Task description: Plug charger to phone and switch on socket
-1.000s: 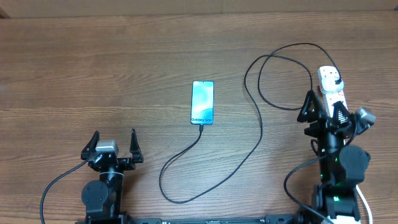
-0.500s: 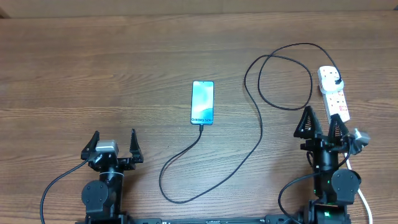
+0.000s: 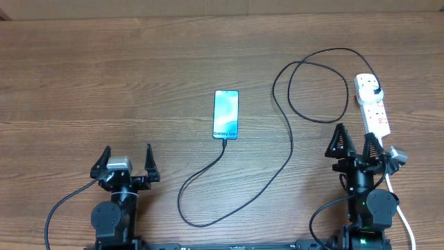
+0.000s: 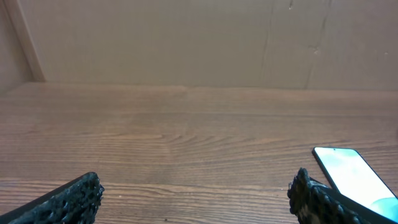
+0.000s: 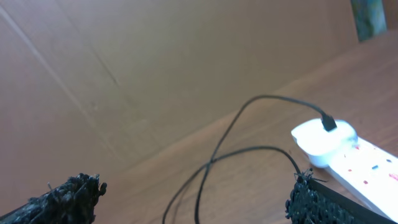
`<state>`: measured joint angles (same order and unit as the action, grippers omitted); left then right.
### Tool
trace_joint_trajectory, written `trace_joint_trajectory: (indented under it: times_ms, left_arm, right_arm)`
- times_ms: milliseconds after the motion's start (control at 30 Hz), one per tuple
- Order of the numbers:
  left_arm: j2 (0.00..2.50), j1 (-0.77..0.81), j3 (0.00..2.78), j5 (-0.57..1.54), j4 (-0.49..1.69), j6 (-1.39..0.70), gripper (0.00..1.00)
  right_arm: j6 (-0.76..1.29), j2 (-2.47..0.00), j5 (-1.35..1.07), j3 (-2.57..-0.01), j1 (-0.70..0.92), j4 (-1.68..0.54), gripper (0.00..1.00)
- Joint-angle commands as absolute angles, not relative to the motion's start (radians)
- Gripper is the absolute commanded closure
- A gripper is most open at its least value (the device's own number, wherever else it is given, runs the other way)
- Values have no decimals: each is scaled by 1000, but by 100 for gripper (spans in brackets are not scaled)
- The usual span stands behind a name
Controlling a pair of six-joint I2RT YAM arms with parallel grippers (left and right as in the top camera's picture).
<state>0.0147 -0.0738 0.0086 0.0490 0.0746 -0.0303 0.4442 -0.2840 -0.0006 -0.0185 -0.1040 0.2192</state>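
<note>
1. Phone [image 3: 226, 114]: flat on the table [image 3: 104, 69], near centre. Long axis runs 12 to 6 o'clock, cyan screen up, "Galaxy S24+" text at the 6 o'clock end.
2. Charger [image 3: 291, 147]: thin black cable, tip meeting the phone's 6 o'clock end. Sags toward 7 o'clock, sweeps up toward 2 o'clock, loops once, ends in a black plug [image 3: 374, 88].
3. Socket [image 3: 375, 111]: white strip at 3 o'clock. Long axis roughly 11 to 5 o'clock, plug seated at its 11 o'clock end. Switch positions too small to tell.
4. Left gripper [image 3: 127, 148]: at 7 o'clock, jaws spread wide, holding nothing, well apart from the phone.
5. Right gripper [image 3: 356, 133]: at 4 o'clock, jaws spread wide, holding nothing, just beside the socket's 5 o'clock end.
</note>
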Motion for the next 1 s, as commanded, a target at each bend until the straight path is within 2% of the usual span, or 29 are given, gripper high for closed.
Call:
trace_joint_trajectory:
  times_ms: [0,200,533,833,967]
  left_arm:
    - [4,-80,5,52,75,-48,0]
    - [4,-80,5,52,76,-48,0]
    - [4,-80,5,52,75,-48,0]
    - [4,-80,5,52,75,-48,0]
    - [4,-80,5,52,75,-48,0]
  right_arm:
    - [445,-274,-2,-8,-98,202,0]
    - [441,-237,-2,-7,-98,139,0]
    - [365,-35,-2,-7,-98,-78,0]
    - [360,-12,-6,-7,-98,-84,0]
    - [271,-12,-47,-7,-98,-81,0]
